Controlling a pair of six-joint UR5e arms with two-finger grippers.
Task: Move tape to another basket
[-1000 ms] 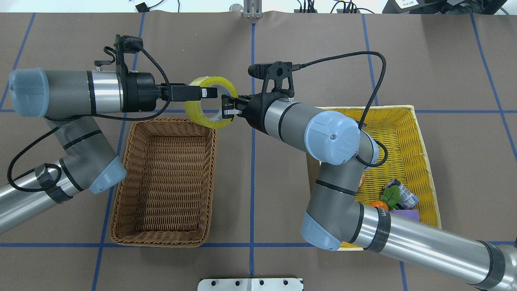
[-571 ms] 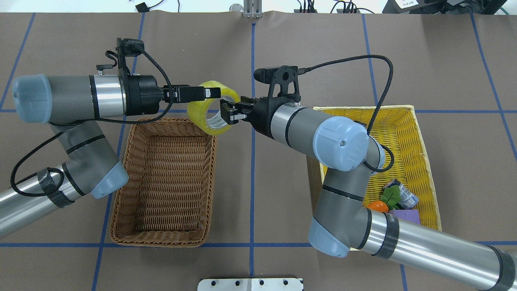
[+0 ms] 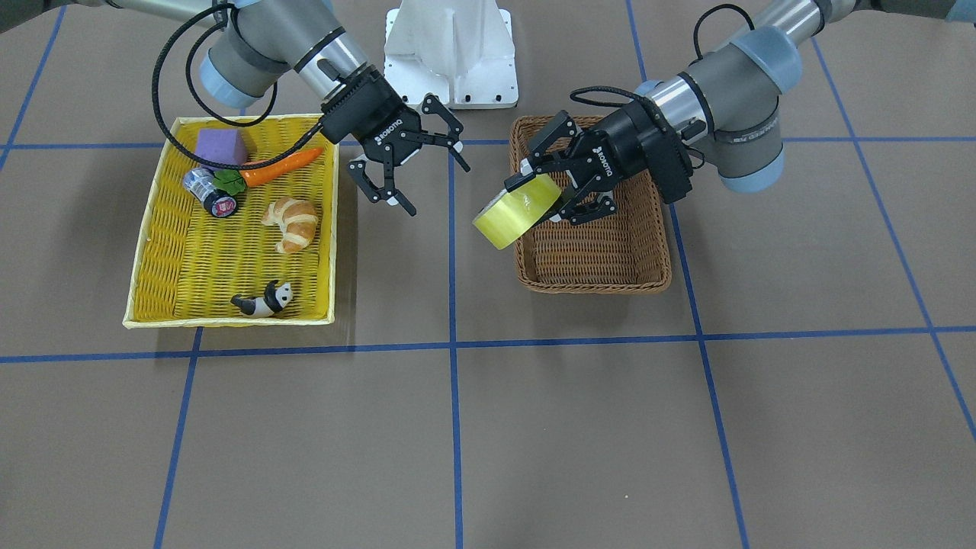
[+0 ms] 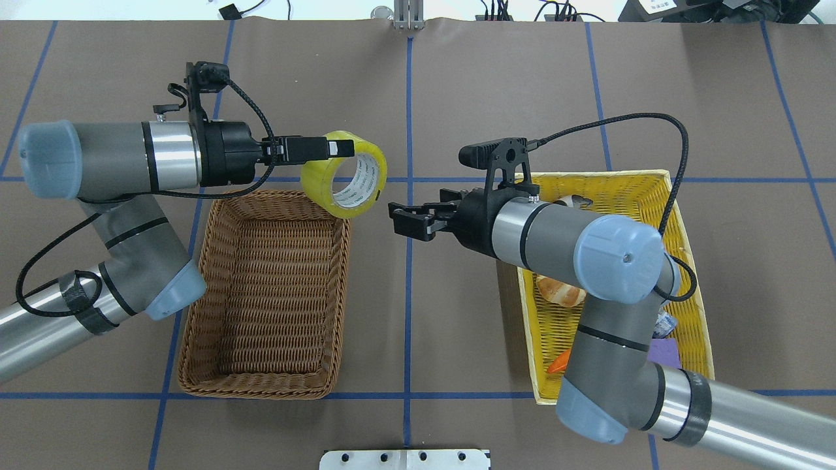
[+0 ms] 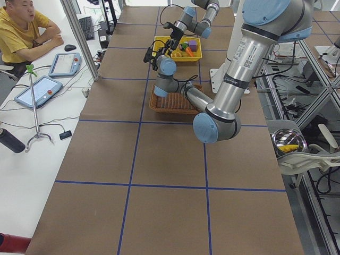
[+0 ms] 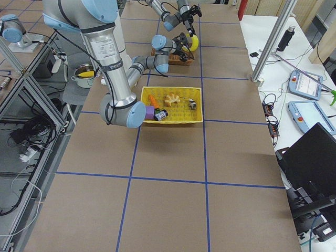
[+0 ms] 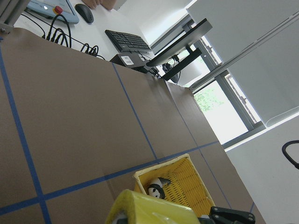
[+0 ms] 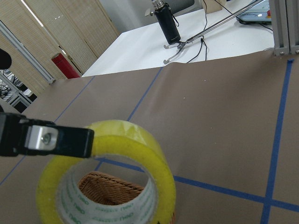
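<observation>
The left gripper (image 4: 343, 150) pinches the wall of the tape (image 4: 346, 175), and one finger (image 8: 56, 140) lies flat on the outside of the roll. The tape hangs in the air from these fingers, tipped on its side. Just under the fingers is a corner of the brown basket (image 4: 343, 287). The right gripper (image 4: 406, 219) has its fingers spread wide. It is close to the tape but not touching it. Behind those fingers sits the yellow basket (image 3: 152, 252).

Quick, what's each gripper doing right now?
Left gripper: closed, holding the tape.
Right gripper: open, holding nothing.
</observation>
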